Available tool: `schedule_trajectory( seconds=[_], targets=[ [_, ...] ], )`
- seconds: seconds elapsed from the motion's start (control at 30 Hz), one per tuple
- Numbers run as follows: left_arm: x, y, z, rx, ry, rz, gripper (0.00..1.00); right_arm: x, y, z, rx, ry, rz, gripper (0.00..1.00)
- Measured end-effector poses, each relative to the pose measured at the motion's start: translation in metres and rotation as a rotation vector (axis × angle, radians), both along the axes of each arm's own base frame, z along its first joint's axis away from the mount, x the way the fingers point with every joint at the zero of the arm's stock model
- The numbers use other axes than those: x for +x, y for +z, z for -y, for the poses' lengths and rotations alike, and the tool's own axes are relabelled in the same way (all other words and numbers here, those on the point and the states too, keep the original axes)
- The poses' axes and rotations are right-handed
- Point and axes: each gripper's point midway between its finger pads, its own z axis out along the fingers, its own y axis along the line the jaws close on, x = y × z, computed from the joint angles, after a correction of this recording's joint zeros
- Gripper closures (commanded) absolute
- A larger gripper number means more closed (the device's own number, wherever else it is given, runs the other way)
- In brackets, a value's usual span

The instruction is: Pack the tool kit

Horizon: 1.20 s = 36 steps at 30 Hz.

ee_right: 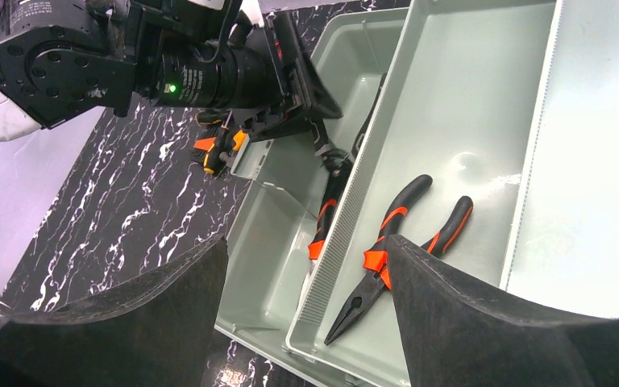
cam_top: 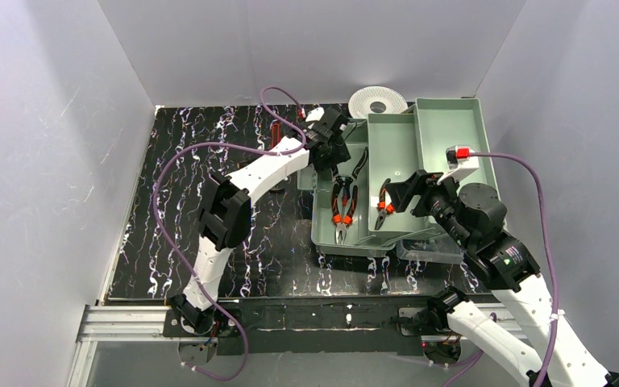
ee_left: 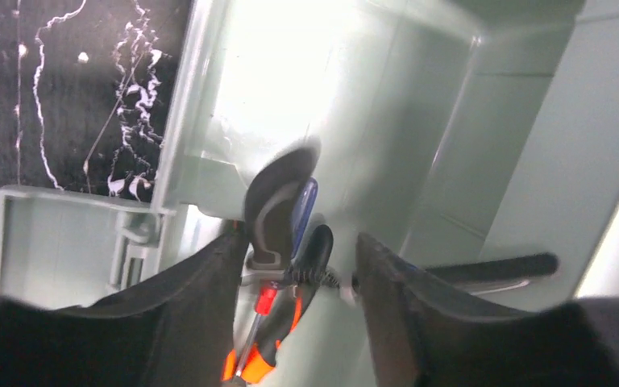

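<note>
My left gripper (ee_left: 300, 242) hangs inside the large pale-green plastic box (cam_top: 334, 247), at its far left corner. Its fingers (ee_left: 209, 298) are parted and clamp nothing. One handle of a pair of black-handled pliers sits loose between them over the box floor, its top blurred.

My right gripper (ee_right: 306, 246) is spread wide and empty above the box's right-hand tray section, where one pair of orange-and-black long-nose pliers (ee_right: 399, 242) lies. A second orange-and-black pair (cam_top: 342, 208) and a long black tool (cam_top: 361, 164) lie in the box's left section.

I judge the packing well under way but not finished. A slim red-handled thing (cam_top: 276, 133) lies on the black marbled mat (cam_top: 177, 161) just left of the box. The clear translucent lid (cam_top: 431, 248) rests at the box's near right corner, not on it. Wrenches I cannot make out.
</note>
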Motion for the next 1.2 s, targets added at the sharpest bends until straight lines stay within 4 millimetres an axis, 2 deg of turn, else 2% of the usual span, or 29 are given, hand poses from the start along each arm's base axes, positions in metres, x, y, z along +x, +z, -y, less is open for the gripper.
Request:
schedule_trajectory(
  seconds=[0.1,0.2,0.33,0.43,0.57,0.63,0.73,0.87,1.0,1.07,1.1,1.2],
  targets=[
    [0.007,0.001,0.005,-0.018,-0.007,0.011,0.27,-0.001,-0.002,0.001,-0.007,-0.002,-0.008,0.21],
    [0.008,0.002,0.004,-0.024,-0.015,0.010,0.27,-0.001,-0.003,0.002,-0.011,-0.006,-0.010,0.21],
    [0.013,0.005,-0.011,-0.017,-0.006,0.018,0.26,-0.001,-0.003,0.003,-0.014,-0.010,-0.009,0.21],
    [0.016,0.020,-0.023,-0.041,-0.007,0.047,0.26,-0.001,-0.004,0.004,-0.018,-0.012,-0.007,0.21],
    [0.019,0.049,-0.051,-0.072,-0.019,0.095,0.29,-0.001,-0.004,0.004,-0.024,-0.011,-0.005,0.21],
    [0.025,0.060,-0.057,-0.101,-0.027,0.119,0.28,0.000,-0.004,0.004,-0.028,-0.011,-0.005,0.21],
    [0.029,0.066,-0.055,-0.134,-0.055,0.131,0.28,0.001,-0.006,0.004,-0.036,-0.009,-0.009,0.21],
    [0.021,0.063,-0.044,-0.151,-0.120,0.109,0.28,0.002,-0.007,0.003,-0.041,-0.009,-0.011,0.21],
    [0.018,0.061,-0.043,-0.154,-0.157,0.099,0.31,0.002,-0.007,0.003,-0.042,-0.009,-0.010,0.21],
    [0.024,0.055,-0.056,-0.154,-0.128,0.091,0.35,0.002,-0.007,0.003,-0.044,-0.009,-0.011,0.21],
    [0.028,0.049,-0.070,-0.150,-0.097,0.083,0.37,0.002,-0.007,0.004,-0.045,-0.008,-0.010,0.21],
    [0.034,0.019,-0.129,-0.106,0.041,0.025,0.39,0.002,-0.008,0.004,-0.047,-0.008,-0.010,0.21]
  ],
)
